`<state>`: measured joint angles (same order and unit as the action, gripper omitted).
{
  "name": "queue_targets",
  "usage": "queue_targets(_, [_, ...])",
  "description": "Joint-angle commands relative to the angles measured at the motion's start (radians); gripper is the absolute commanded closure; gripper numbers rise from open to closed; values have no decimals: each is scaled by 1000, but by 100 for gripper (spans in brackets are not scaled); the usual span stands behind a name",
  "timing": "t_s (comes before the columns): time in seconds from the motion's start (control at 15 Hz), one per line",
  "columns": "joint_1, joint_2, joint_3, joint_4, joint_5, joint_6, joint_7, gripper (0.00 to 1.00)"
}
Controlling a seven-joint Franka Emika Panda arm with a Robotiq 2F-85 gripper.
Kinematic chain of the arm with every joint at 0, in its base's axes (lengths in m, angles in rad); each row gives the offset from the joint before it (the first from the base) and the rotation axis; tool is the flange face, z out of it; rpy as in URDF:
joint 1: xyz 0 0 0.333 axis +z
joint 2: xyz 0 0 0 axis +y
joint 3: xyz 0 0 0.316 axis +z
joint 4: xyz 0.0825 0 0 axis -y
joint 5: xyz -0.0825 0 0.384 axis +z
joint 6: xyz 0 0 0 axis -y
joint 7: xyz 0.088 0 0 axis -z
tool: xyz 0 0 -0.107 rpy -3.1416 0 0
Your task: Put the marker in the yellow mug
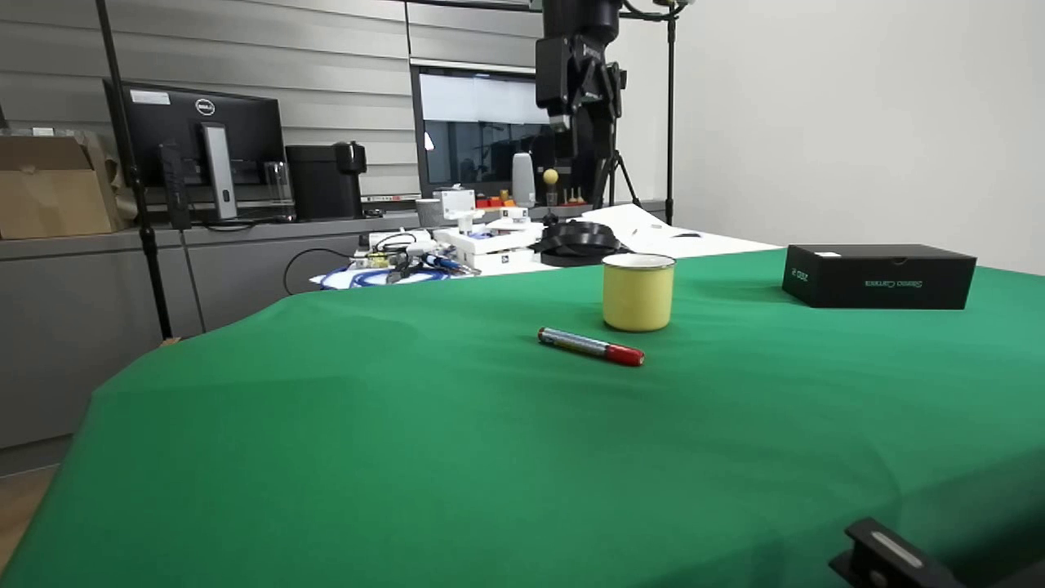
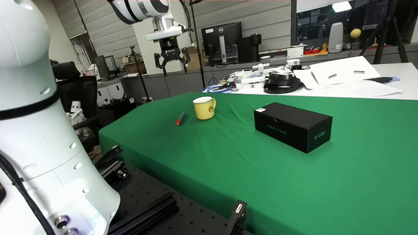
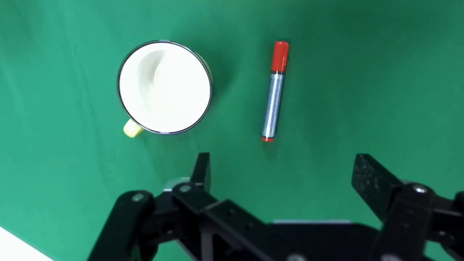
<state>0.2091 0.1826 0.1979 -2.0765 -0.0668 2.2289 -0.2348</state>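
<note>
The marker, with a silver-grey body, red cap and small red end, lies flat on the green cloth in both exterior views and in the wrist view. The pale yellow mug stands upright close beside it, apart from it, also in an exterior view. In the wrist view the mug is left of the marker; its white inside is bare and its handle points lower left. My gripper is open and empty, well above the cloth; the marker's plain end lies just beyond the gap between its fingers.
A black box stands on the cloth to one side of the mug, also in an exterior view. A white table with papers, cables and a black coil adjoins the far edge. Black clamps sit at the near edge.
</note>
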Motion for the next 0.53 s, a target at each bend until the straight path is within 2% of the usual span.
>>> queue_targets(0.0, [14, 78, 14, -8, -10, 89, 41, 0])
queue_targets(0.27, [33, 175, 14, -19, -22, 208, 63, 0])
queue_targets(0.47, [53, 231, -2, -22, -48, 255, 107, 0])
